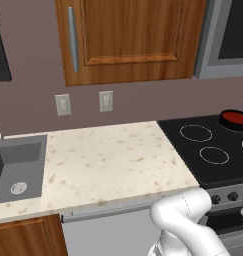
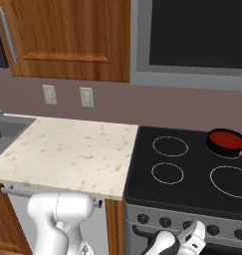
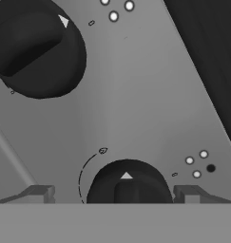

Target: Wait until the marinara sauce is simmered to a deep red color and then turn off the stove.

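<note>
The pincer [image 3: 120, 193] is held spread wide, its 2 fingertips [image 3: 41, 193] set either side of a dark knob [image 3: 129, 182] on the stove [image 2: 187, 174] front; the marinara sauce [image 2: 226, 139], deep red, is seen in its black pan on the far right burner, beside the speckled counter [image 2: 67, 152].

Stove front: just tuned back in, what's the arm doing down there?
The hand is open and right up against the stove's steel front panel, with its fingertips either side of one dark knob, not yet closed on it. A second knob sits further along the panel. Up on the cooktop, the marinara sauce looks deep red in its small black pan on a rear burner.
</note>
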You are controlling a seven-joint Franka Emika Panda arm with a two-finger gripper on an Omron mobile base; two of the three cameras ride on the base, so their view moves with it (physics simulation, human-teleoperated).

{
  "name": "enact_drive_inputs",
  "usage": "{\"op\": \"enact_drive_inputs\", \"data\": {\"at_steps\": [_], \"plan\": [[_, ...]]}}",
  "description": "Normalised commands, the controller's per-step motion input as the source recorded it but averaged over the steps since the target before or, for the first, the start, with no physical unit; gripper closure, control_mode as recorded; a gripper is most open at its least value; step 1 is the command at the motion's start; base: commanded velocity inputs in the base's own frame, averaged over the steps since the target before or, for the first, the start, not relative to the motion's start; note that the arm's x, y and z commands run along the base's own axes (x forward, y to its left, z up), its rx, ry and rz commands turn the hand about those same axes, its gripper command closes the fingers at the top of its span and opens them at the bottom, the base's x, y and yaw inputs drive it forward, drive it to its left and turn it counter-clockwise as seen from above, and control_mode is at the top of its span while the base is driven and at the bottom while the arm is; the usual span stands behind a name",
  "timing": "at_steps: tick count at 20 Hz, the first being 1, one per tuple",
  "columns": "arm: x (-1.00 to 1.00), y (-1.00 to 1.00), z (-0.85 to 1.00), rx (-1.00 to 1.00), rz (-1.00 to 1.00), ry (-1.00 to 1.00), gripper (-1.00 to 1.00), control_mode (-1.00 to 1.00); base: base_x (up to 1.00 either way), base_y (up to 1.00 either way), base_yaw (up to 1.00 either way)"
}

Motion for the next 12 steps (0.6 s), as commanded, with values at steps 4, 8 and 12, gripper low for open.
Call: {"op": "enact_drive_inputs", "data": {"at_steps": [4,8,12], "plan": [[0.00,0.00,0.00,0.00,0.00,0.00,-1.00,-1.00,0.00,0.00,0.00],[0.00,0.00,0.00,0.00,0.00,0.00,-1.00,-1.00,0.00,0.00,0.00],[0.00,0.00,0.00,0.00,0.00,0.00,-1.00,-1.00,0.00,0.00,0.00]]}}
